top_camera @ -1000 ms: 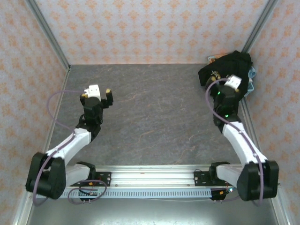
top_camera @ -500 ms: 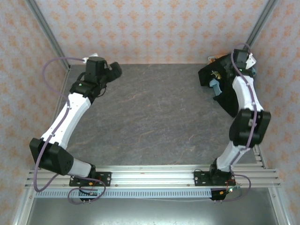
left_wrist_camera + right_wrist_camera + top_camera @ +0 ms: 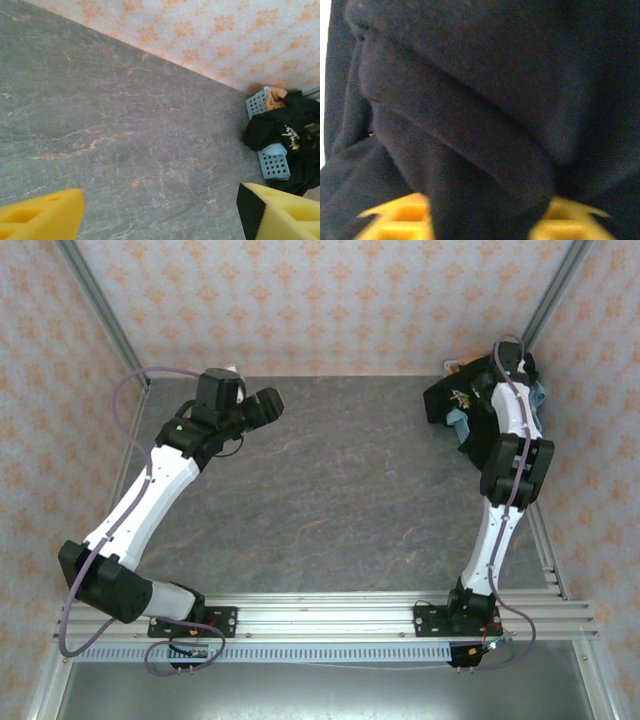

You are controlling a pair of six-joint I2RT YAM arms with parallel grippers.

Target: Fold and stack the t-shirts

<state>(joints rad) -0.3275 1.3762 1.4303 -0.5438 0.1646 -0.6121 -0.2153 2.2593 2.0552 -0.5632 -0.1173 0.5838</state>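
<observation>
A black t-shirt (image 3: 485,75) half hides the right hand (image 3: 480,222)

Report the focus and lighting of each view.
Top external: evenly lit and sharp. Left wrist: table sharp, left fingers soft-edged at the bottom. Right wrist: dark and blurred, black t-shirt pressed close, right fingers out of focus.

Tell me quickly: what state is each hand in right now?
Left hand: open, holding nothing.
Right hand: closed on a fold of the black t-shirt.
</observation>
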